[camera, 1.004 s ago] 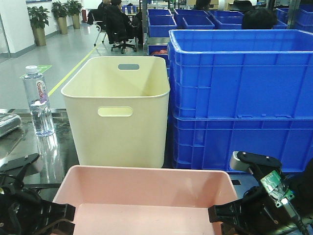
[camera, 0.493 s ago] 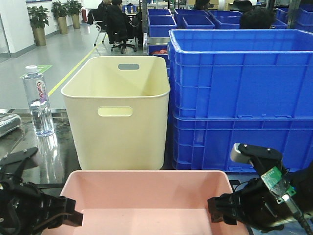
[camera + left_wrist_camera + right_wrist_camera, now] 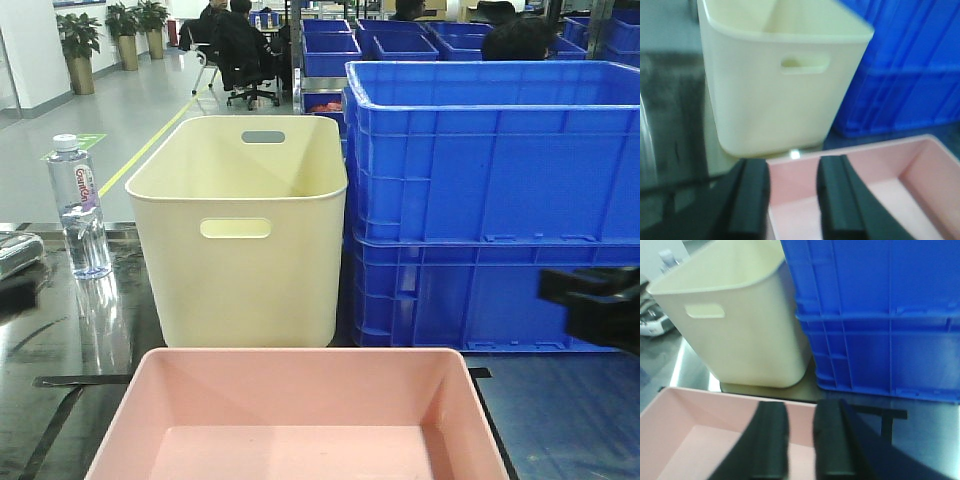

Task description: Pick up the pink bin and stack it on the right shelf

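From the front, the wide, shallow pale pink plastic bin (image 3: 300,415) sat on the dark glossy shelf (image 3: 70,350), just before a tall cream bin with handle slots (image 3: 240,225) and stacked blue ribbed crates (image 3: 490,200). The left wrist view showed the left gripper (image 3: 792,200) with fingers slightly apart, gripping nothing. The right wrist view showed the right gripper (image 3: 800,445) likewise parted over the bin's far rim.

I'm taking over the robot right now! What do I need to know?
Left gripper: open, raised clear of the pink bin, holding nothing.
Right gripper: open, raised clear of the bin, holding nothing.
The pink bin sits empty on the right shelf, in front of the cream bin.
Done: the bin appears to be placed.
Left: probably only backing both arms away.
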`<state>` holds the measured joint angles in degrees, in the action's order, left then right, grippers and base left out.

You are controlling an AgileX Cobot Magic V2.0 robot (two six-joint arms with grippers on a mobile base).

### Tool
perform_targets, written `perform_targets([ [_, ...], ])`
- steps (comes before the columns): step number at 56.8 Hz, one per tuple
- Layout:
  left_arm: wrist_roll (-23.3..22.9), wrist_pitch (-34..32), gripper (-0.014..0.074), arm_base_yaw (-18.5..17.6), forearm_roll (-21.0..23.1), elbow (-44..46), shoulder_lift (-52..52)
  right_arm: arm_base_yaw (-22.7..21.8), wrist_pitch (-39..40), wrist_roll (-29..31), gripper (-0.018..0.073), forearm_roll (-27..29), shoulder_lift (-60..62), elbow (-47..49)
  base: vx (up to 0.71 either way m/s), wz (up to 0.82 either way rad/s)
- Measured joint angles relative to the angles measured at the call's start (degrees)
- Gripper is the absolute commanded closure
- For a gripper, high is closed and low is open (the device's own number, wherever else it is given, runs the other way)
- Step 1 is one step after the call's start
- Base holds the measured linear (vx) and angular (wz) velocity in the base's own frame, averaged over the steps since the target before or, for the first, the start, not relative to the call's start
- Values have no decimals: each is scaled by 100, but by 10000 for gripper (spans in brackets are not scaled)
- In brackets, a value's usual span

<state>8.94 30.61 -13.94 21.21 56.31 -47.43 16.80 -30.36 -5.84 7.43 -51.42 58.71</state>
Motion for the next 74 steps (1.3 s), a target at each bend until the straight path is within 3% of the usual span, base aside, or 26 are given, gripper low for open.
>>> perform_targets([
  [4, 0, -209, 498, 0, -39, 0, 196, 0, 0, 10, 575, -12, 105, 0, 0, 0],
  [10, 0, -264, 608, 0, -66, 0, 292, 0, -28, 13, 573, -12, 105, 0, 0, 0],
  [50, 0, -317, 605, 0, -117, -81, 301, 0, -43, 13, 572, -12, 98, 0, 0, 0],
  [55, 0, -774, 605, 25, -382, -603, 503, 0, -43, 13, 572, -13, 98, 0, 0, 0],
  [64, -153, -2359, 604, 280, -1063, -2477, 1373, 0, -43, 13, 572, -13, 98, 0, 0, 0],
  [69, -381, -3216, 604, 523, -1194, -3575, 2028, 0, -43, 13, 572, -13, 98, 0, 0, 0],
  [74, -510, -3668, 604, 829, -1235, -4509, 2857, 0, -43, 13, 572, -13, 98, 0, 0, 0],
])
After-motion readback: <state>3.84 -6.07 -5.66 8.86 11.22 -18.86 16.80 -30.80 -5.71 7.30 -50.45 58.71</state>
